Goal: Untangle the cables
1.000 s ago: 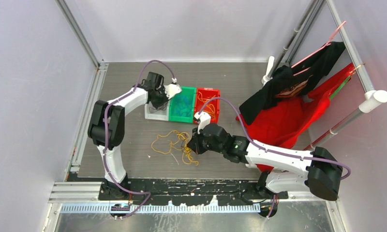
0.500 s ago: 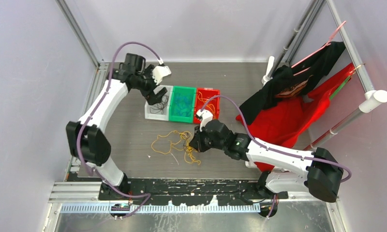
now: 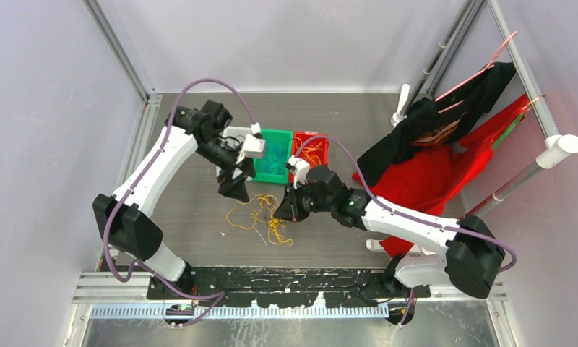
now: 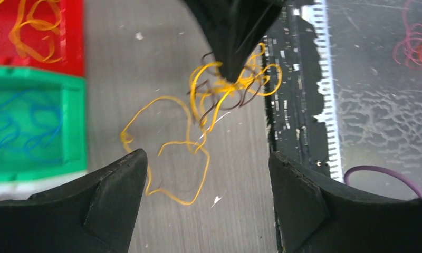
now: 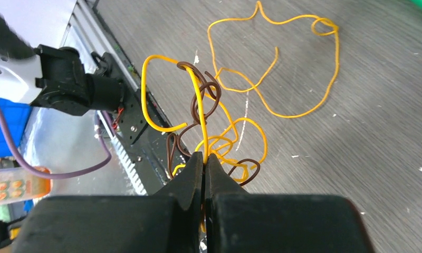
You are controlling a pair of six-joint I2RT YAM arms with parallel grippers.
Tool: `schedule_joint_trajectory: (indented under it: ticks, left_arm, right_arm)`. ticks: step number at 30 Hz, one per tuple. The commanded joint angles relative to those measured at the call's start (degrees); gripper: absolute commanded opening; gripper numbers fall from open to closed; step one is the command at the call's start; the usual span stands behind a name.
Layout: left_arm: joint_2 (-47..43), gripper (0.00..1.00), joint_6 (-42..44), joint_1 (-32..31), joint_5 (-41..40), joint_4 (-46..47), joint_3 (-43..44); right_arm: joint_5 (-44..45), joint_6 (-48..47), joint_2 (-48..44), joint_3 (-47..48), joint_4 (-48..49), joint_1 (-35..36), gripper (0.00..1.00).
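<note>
A tangle of yellow-orange and dark brown cables lies on the grey table in front of the bins. My right gripper is shut on a yellow cable of that tangle, and the knot hangs from its tips a little above the table. A long loose yellow cable trails away across the table. My left gripper hovers open over that loose yellow cable, with nothing between its fingers. In the left wrist view the right gripper holds the knot just beyond.
A green bin holds blue cables and a red bin holds yellow ones; a white tray sits left of them, partly hidden by my left arm. Red and black clothes hang at the right. The black base rail runs along the near edge.
My left arm swung from over the bins toward the near side, above the loose yellow cable, and its jaws opened. My right gripper shifted slightly back with the tangle, still shut.
</note>
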Motion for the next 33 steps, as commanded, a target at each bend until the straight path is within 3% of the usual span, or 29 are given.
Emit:
schedule_joint_trajectory:
  ticks: [1,5,10,15,23,33]
  left_arm:
    - [-2.2,0.85,1.7,-4.6,4.6,2.0,-2.9]
    - [-3.7,0.84,0.2,-7.2,3.3,6.1,-5.8]
    - [-4.0,0.72,-3.8,-8.3,0.7,11.9,-8.4]
    - [-4.0,0.43,-11.8,-8.4,-2.0,19.6,-9.4]
    - [-5.8,0.02,-12.0,-8.4,-7.0,19.7,-10.5]
    - [-7.6,0.00,-12.0,-8.4,-13.0,20.2,-9.3]
  right_arm:
    - [-6.4,0.5,1.3,4.1,3.5,-0.9,0.01]
    - [-8.0,1.5,2.3,4.9,4.0,-1.9,0.01]
    - [-9.7,2.9,3.3,4.8,5.5,-2.7,0.01]
    - [-10.1,3.9,3.5,4.7,6.1,-3.1,0.01]
    - [-10.9,8.6,2.6,1.8,10.2,-6.0,0.01]
    - [-12.4,13.2,4.7,0.6,13.2,-7.1,0.04]
